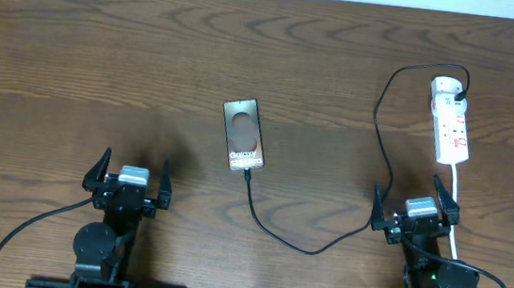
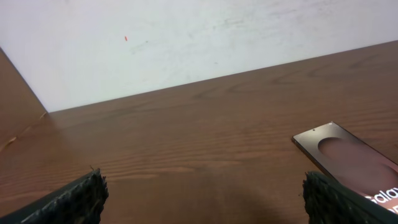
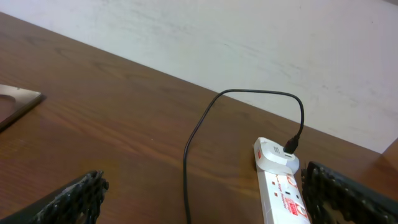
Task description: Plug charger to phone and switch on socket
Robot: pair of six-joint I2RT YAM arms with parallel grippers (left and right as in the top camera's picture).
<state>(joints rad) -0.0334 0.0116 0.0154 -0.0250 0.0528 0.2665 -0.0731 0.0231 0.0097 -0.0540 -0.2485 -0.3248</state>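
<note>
While your left hand (image 1: 131,174) gapes far off, your right hand (image 1: 413,205), equally spread, faces the narrow white power strip (image 1: 452,130) end-on.

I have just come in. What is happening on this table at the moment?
Nothing is being handled. The left hand and right hand are open and empty at the near edge of the brown wooden table. The dark rectangular phone lies flat in the middle. The thin black charger cable runs from the white power strip on the right to the phone's near end; whether its tip is plugged in is unclear.
</note>
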